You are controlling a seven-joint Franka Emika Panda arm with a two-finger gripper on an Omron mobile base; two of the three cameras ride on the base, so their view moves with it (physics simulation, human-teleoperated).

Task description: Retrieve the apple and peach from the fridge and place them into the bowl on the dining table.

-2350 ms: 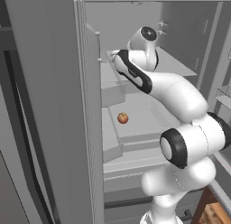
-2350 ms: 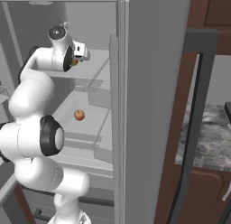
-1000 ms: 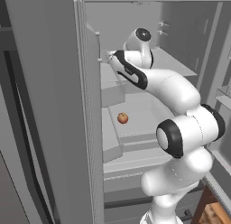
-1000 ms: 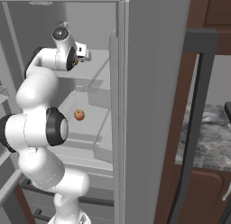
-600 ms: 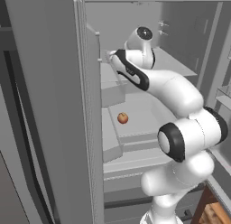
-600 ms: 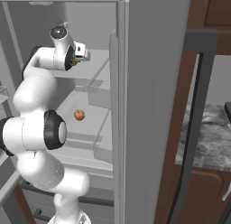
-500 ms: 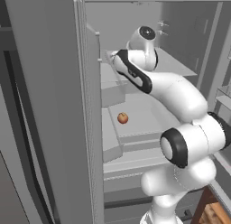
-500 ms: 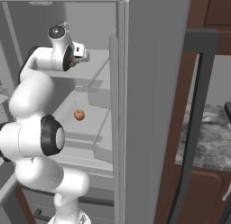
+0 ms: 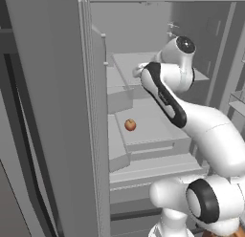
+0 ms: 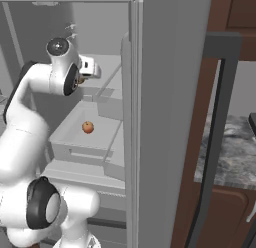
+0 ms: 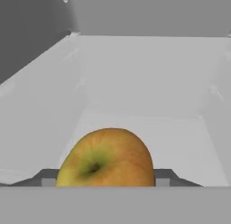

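The apple (image 11: 106, 158) is held over an upper shelf (image 11: 149, 83) inside the fridge (image 9: 57, 112), directly between the fingers (image 11: 162, 177), which flank it on both sides and look clenched on it, while the peach (image 9: 130, 124) lies on the shelf below, well apart.

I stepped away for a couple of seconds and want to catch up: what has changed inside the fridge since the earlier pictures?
The gripper has closed its fingers on the apple from the upper shelf; the arm clearly shifted. The peach still lies on the lower shelf, and the fridge stays open.
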